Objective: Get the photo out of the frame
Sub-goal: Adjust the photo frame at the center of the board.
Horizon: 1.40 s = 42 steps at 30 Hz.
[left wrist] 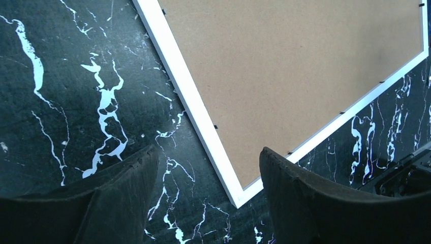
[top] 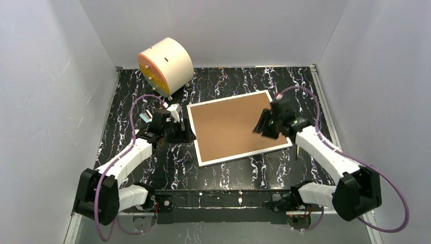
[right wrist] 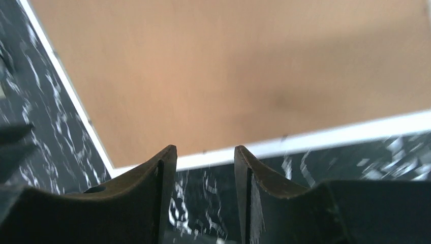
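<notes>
Only the overhead camera takes in the whole layout: one frame [top: 228,129] lying face down and slightly askew in the middle of the black, white-veined worktop [top: 228,81]. One cream cylinder with an orange face [top: 165,66] rests on its side at the back left corner, well apart from the frame. Two arms reach in from the near edge. From there the left gripper [top: 184,133] sits just beside the frame's left edge and the right gripper [top: 265,126] hangs over its right edge, but neither pair of jaws can be read from above. The wrist cameras settle that. On the left, the two dark jaws stand wide apart with nothing between them, a white corner of the frame showing in the gap below. That view most clearly picks out the small dark tabs [left wrist: 215,127] spaced along the inner edge of the white rim, several of them, too small for a sure count. The right wrist picture is blurred, yet it shows its two jaws parted by a narrower gap, holding nothing, above another corner of the frame. In all three views the brown back panel [left wrist: 284,66] fills the frame, so the photo is hidden from sight.
</notes>
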Each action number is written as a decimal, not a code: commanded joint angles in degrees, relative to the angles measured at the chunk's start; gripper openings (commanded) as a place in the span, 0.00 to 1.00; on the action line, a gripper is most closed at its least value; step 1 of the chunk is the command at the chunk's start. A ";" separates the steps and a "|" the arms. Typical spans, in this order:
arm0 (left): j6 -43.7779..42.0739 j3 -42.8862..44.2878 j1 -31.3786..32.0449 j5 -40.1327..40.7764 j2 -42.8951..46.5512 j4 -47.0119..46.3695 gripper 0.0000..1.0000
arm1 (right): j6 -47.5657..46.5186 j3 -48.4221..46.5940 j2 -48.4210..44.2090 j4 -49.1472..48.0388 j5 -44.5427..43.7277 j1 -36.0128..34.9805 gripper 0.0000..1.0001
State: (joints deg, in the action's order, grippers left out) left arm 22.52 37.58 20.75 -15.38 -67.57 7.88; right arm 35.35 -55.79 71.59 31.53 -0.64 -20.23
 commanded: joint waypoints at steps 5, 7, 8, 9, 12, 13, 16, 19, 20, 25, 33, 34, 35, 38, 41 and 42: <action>-0.21 0.83 0.08 3.30 2.41 1.02 0.72 | 33.12 12.40 -2.39 -5.25 -11.07 -21.26 0.60; -0.20 0.98 0.08 3.53 2.20 1.24 0.72 | 38.79 11.50 0.42 -3.54 -14.87 -25.53 0.58; -0.31 1.02 0.08 3.62 2.18 1.57 0.72 | 41.05 10.71 1.47 -2.04 -17.35 -27.43 0.58; -0.43 1.11 0.08 3.70 2.25 1.94 0.72 | 43.04 9.78 2.24 -0.49 -19.83 -29.15 0.58; -0.42 0.92 0.07 4.20 2.75 2.07 0.72 | 47.48 7.92 4.37 3.41 -22.91 -30.69 0.58; -0.34 0.91 0.08 4.21 2.81 2.01 0.73 | 48.76 7.82 4.89 4.02 -23.24 -30.76 0.57; -0.29 1.00 0.00 4.04 2.63 1.86 0.73 | 53.98 6.39 7.23 8.90 -24.23 -30.79 0.57; -0.16 1.05 0.05 3.78 2.53 1.92 0.73 | 56.29 5.38 8.47 10.86 -25.48 -30.87 0.59; -0.14 1.01 0.02 3.65 2.60 1.96 0.73 | 56.63 5.52 8.55 10.62 -25.92 -30.84 0.60; 0.15 0.80 0.01 3.30 2.80 1.46 0.73 | 60.07 5.52 9.92 10.89 -27.01 -30.84 0.60; 0.33 0.47 0.07 2.89 3.09 1.43 0.73 | 64.27 4.91 13.44 10.86 -28.08 -30.54 0.60; 0.33 0.43 0.00 3.04 3.27 1.44 0.73 | 64.39 4.63 13.74 10.80 -28.07 -30.49 0.59; 0.38 0.35 0.00 3.11 3.44 1.48 0.73 | 64.38 4.54 13.89 10.48 -28.09 -30.49 0.57; 0.42 0.21 0.07 3.49 3.67 1.67 0.73 | 64.40 5.21 14.55 9.58 -27.51 -30.18 0.55; 0.42 0.23 0.05 3.79 3.84 1.95 0.73 | 64.21 5.87 15.42 9.21 -25.81 -30.00 0.49; 0.42 0.21 0.07 3.90 3.93 1.96 0.73 | 64.00 6.22 15.68 9.05 -25.16 -29.97 0.47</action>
State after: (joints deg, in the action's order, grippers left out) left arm 23.03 37.56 20.75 -12.40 -65.30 8.43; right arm 97.73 -48.77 85.95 40.14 -26.09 -50.59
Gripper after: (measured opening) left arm 0.730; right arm 0.497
